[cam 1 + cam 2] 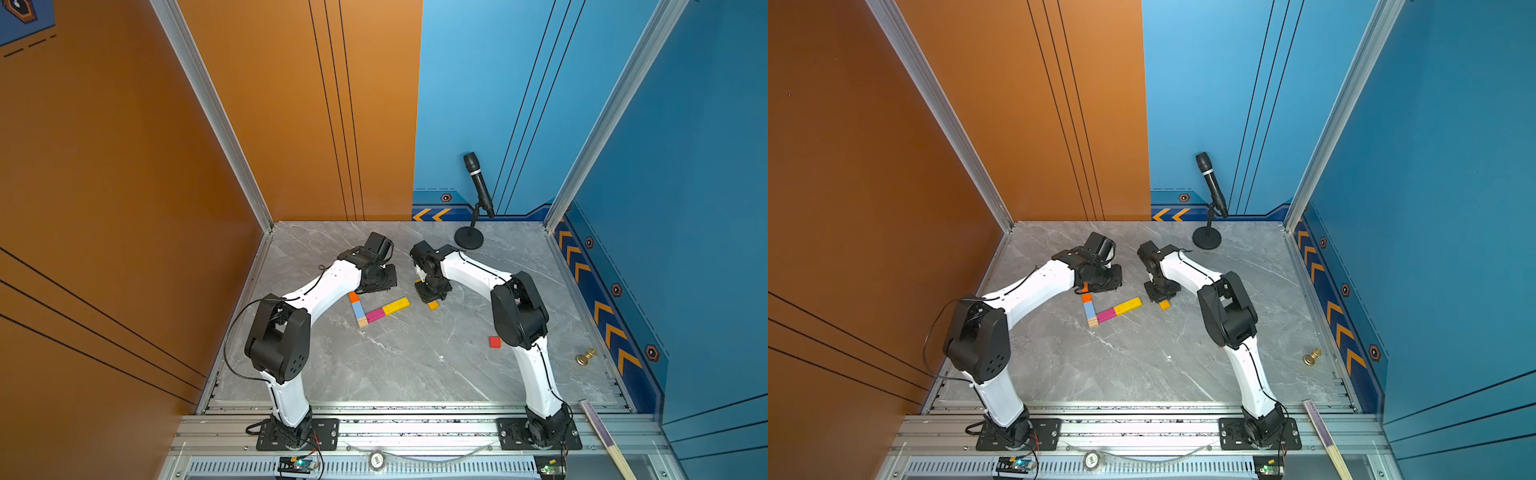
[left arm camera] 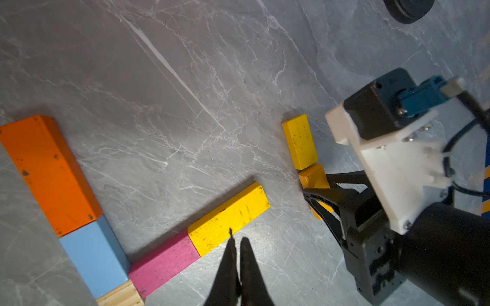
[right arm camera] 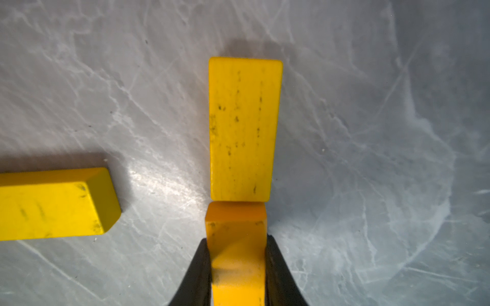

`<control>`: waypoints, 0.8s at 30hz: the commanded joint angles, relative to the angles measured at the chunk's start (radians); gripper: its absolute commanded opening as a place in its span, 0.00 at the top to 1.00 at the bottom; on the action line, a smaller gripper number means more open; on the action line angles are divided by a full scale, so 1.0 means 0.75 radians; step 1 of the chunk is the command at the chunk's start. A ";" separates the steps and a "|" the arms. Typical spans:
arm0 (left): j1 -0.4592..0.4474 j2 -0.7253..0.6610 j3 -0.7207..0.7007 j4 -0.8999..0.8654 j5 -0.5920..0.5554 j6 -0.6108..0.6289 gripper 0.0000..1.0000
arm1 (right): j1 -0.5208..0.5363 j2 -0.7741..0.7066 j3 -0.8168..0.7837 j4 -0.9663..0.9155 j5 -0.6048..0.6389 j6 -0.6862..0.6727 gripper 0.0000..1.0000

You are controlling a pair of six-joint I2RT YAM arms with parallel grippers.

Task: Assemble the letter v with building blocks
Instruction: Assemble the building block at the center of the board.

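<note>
**Amber block in the right pincer, V half built**

- Amber block (image 3: 237,265): clamped by its long sides in the right gripper (image 3: 236,239), jaws narrow and snug on it. Its far end butts the short yellow block (image 3: 245,127), the two roughly in one line. Can't tell whether the amber one is lifted or resting on the table.
- The V so far, just beside and apart from that pair: orange block (image 2: 47,172), light blue block (image 2: 95,257) and plain wood block (image 2: 120,295) make one stroke. Pink block (image 2: 164,262) and long yellow block (image 2: 229,217) run off from the wood corner as the other. All lie flat, end to end.
- Left gripper (image 2: 236,254): pinched shut on nothing, tips well above the long yellow block.
- Red block (image 1: 494,342) lies alone, well apart, by the right arm. Grey marble table (image 1: 395,374) otherwise bare around the work.

My read of the step: extend the yellow stroke with the amber piece.
- Pull away from the short yellow block cleanly, so it isn't dragged along.
- Turn the amber block to match the stroke's line before lowering it.
- Set it down just short of the free end, then nudge it flush. A hard push could shove the whole stroke askew.
- The shut left pincer could come down to brace the long yellow block.
</note>
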 commanded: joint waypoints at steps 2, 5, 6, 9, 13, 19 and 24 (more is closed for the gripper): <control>0.014 -0.046 -0.026 0.004 -0.012 -0.011 0.92 | 0.008 0.035 0.033 -0.041 0.036 0.042 0.84; 0.015 -0.045 -0.026 0.003 -0.011 -0.011 0.92 | 0.009 0.038 0.032 -0.041 0.033 0.052 0.84; 0.015 -0.045 -0.026 0.004 -0.011 -0.012 0.92 | 0.008 0.041 0.032 -0.041 0.031 0.055 0.84; 0.015 -0.044 -0.025 0.004 -0.009 -0.009 0.92 | 0.008 0.043 0.029 -0.041 0.032 0.061 0.82; 0.017 -0.040 -0.024 0.005 -0.005 -0.009 0.92 | 0.009 0.046 0.026 -0.038 0.035 0.064 0.81; 0.019 -0.036 -0.024 0.005 -0.003 -0.009 0.92 | 0.001 0.051 0.028 -0.032 0.039 0.073 0.78; 0.019 -0.036 -0.022 0.006 0.000 -0.007 0.92 | 0.000 0.052 0.030 -0.027 0.034 0.077 0.70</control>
